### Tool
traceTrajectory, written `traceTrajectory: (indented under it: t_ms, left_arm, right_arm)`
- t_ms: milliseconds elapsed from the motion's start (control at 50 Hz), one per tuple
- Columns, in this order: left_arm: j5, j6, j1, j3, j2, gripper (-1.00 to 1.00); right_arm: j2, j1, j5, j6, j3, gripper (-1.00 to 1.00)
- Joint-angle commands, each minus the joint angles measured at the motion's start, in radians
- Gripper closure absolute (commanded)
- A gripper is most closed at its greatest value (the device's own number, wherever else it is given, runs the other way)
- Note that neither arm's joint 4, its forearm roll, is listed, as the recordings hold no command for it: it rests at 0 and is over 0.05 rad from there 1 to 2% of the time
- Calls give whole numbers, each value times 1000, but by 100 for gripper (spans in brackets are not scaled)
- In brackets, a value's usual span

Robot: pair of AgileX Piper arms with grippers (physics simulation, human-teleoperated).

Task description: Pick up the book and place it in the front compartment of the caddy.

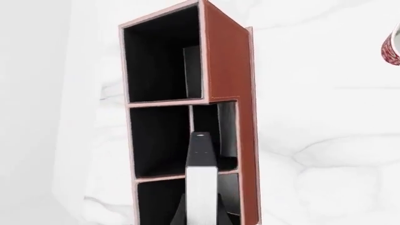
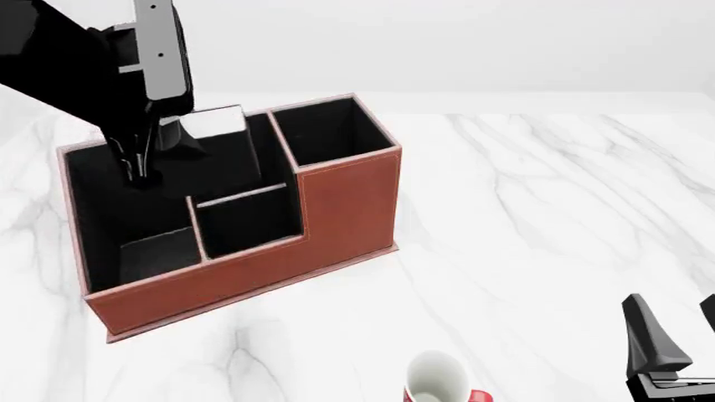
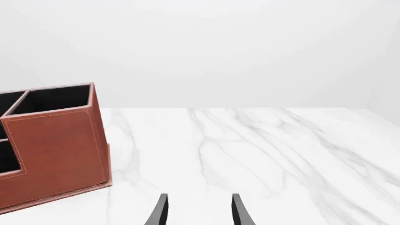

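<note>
Book [image 1: 201, 178] held edge-on between the jaws, over the caddy [image 1: 228, 93]; black compartments visible, on white marble worktop [image 1: 325, 117].

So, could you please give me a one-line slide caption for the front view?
Left gripper holds the book over the caddy; right gripper waits open near the mug.

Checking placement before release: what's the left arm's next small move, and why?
Probably ease the book toward the low front compartment of the caddy before lowering: the left gripper seems to hang over the big rear one, jaws shut on the book.
</note>
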Motion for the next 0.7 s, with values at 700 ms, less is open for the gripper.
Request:
traceTrajectory:
  t_ms: [700]
  left_arm:
    - [-114,-5,60,-111,179,100]
  right_arm:
    - [2,0,-3,0,1,-100]
